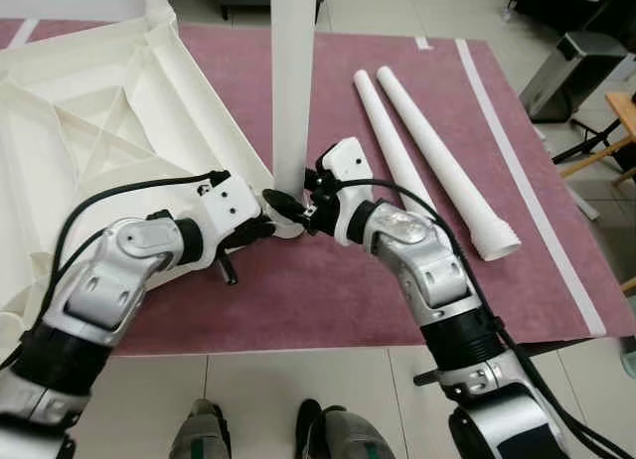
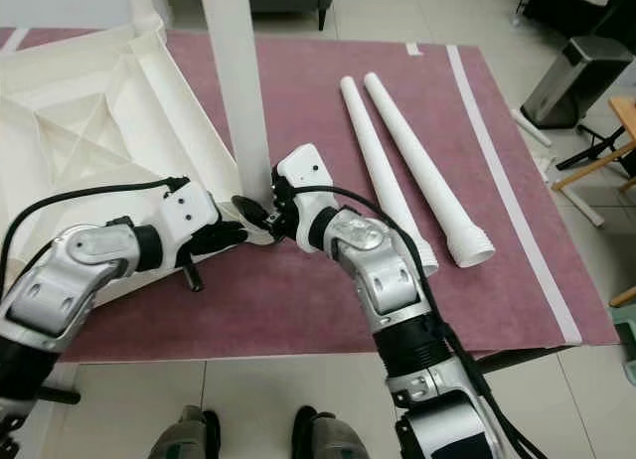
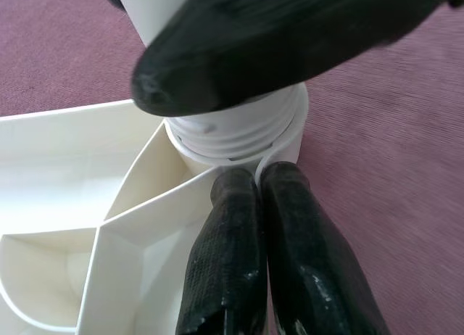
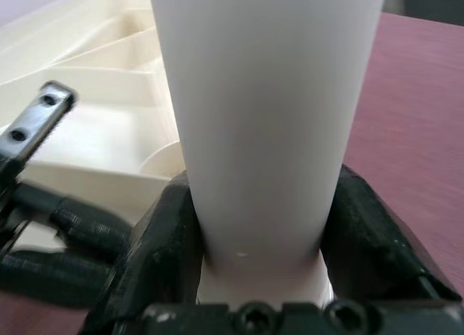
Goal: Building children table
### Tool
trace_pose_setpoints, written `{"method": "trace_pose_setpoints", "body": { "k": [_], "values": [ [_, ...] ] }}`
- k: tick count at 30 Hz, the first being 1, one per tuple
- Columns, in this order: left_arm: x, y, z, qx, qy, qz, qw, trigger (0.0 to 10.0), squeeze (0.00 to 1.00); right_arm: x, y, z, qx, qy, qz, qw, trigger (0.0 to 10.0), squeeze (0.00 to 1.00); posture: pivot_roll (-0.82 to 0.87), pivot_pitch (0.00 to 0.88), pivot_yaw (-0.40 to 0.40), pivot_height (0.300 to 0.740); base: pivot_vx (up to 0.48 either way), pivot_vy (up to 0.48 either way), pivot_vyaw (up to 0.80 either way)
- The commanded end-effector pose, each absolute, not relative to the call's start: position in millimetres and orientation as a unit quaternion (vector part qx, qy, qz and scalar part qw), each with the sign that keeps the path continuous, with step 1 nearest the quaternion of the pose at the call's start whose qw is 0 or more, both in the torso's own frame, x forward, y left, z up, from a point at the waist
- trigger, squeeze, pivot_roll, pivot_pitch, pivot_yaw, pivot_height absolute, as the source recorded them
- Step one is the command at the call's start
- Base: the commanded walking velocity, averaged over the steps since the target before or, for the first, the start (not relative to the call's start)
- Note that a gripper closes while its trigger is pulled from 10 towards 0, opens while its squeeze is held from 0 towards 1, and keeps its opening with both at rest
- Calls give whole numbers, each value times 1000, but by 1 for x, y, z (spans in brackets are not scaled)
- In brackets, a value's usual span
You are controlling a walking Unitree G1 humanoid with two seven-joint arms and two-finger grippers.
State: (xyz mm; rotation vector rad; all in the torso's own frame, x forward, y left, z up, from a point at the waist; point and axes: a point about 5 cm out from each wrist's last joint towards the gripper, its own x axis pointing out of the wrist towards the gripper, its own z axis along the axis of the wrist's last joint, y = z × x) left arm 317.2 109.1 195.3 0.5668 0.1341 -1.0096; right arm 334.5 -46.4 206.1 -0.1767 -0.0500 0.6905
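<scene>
White plastic tabletop [image 1: 89, 121]: upside down on maroon rug [image 1: 328, 290]; stiff, light.
Upright leg [image 1: 294, 81]: in corner socket; smooth, grip low.
Right gripper [image 1: 298, 203]: fingers clamped on leg base.
Left gripper [image 1: 260, 225]: fingers closed on rim by socket.

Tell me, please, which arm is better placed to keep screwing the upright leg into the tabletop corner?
The right. Its gripper already clasps the upright leg just above the threaded socket, fingers on both sides. The left gripper is closed on the tabletop rim by the corner, better suited to bracing.
</scene>
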Motion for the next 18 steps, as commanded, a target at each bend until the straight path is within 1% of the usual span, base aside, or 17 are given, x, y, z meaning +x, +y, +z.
{"method": "trace_pose_setpoints", "body": {
  "k": [1,5,8,12,13,15,16,17,18],
  "values": [
    [329,93,216,283,5,-435,855,0,0,342,-48,174,-99,59,256,960,0,0,147,192,-37,740,0,0,0],
    [334,91,215,286,10,-428,857,0,0,345,-49,171,-94,69,232,966,0,0,147,192,-35,740,0,0,0],
    [346,89,216,280,14,-400,873,0,0,343,-42,170,-81,66,191,976,0,0,140,196,-29,740,0,0,0],
    [344,89,217,281,11,-403,871,0,0,341,-37,174,-62,51,193,978,0,0,139,196,-28,740,0,0,0],
    [342,90,217,281,9,-408,869,0,0,339,-34,178,-59,37,209,975,10000,0,139,198,-28,740,0,0,0],
    [340,91,217,282,7,-413,866,0,0,337,-31,183,-49,19,225,973,10000,0,139,199,-30,740,0,0,0],
    [338,91,217,282,4,-419,863,0,0,335,-29,188,-48,1,248,968,10000,427,139,199,-31,740,0,0,0],
    [333,92,217,284,1,-431,856,0,0,332,-26,196,-34,-18,275,961,10000,1000,144,199,-34,740,0,0,0],
    [329,92,218,286,-3,-443,850,0,0,330,-24,202,-29,-36,303,952,10000,1000,145,199,-34,740,0,0,0]
  ]
}}
